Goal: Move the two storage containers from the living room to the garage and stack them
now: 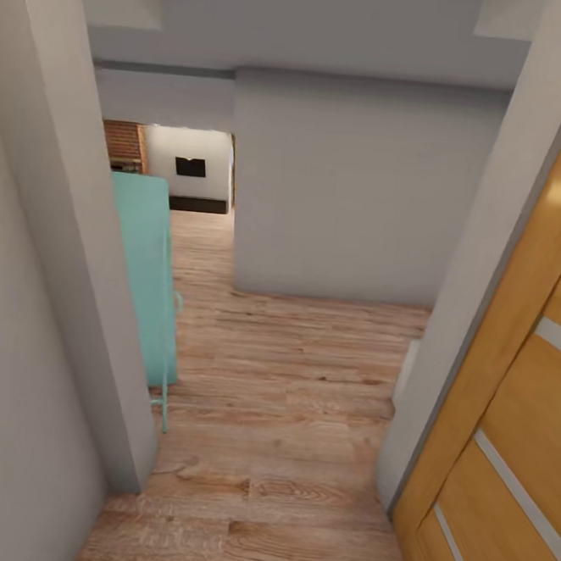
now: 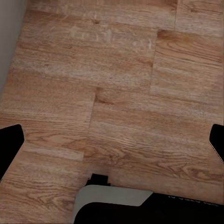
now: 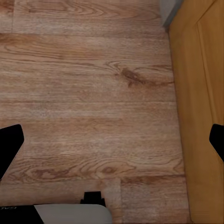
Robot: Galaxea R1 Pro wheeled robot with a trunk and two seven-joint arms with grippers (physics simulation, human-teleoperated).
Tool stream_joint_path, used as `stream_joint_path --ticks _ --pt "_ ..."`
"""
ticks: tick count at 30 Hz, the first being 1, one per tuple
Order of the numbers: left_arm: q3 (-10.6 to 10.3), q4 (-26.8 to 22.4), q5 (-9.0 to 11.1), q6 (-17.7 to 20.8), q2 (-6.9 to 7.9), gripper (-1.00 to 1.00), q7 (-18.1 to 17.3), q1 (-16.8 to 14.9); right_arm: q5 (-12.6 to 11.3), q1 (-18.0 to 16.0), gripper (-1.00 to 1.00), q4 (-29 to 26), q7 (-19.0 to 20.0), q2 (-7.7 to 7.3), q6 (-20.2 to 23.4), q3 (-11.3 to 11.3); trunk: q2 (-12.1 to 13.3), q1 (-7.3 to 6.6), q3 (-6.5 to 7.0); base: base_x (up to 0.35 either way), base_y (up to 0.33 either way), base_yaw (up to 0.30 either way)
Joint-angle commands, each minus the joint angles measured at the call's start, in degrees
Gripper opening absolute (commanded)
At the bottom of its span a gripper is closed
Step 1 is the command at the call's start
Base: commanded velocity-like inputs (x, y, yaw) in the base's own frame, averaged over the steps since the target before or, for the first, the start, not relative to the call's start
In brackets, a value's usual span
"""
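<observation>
Both your grippers hang with fingers spread wide and nothing between them: the left gripper (image 2: 112,140) over bare wood planks, the right gripper (image 3: 112,140) over planks just beside an orange door (image 3: 200,116). You stand in a narrow doorway on a light plank floor (image 1: 288,383), grey walls (image 1: 357,185) on both sides and ahead, the door (image 1: 516,403) open at your right. A teal board (image 1: 145,277) stands against the left wall. Far down the passage you see the living room (image 1: 184,166): brick fireplace (image 1: 124,143), dark TV (image 1: 190,167) over a low cabinet (image 1: 199,204). No writing reads anywhere. The bins are out of your sight here.
</observation>
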Motion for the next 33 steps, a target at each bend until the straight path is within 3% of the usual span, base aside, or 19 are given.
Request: stream_joint_path --ticks 1,33 --pt "0.1 0.2 -0.1 -0.4 0.0 1.0 0.2 -0.1 0.1 -0.1 1.0 0.1 -0.3 0.0 -0.2 0.1 -0.1 0.06 -0.12 0.326 0.0 0.0" --pt "0.1 0.2 -0.1 -0.4 -0.08 1.0 0.2 -0.1 0.1 -0.1 1.0 0.1 -0.3 0.0 -0.2 0.1 -0.1 0.06 -0.12 0.326 0.0 0.0"
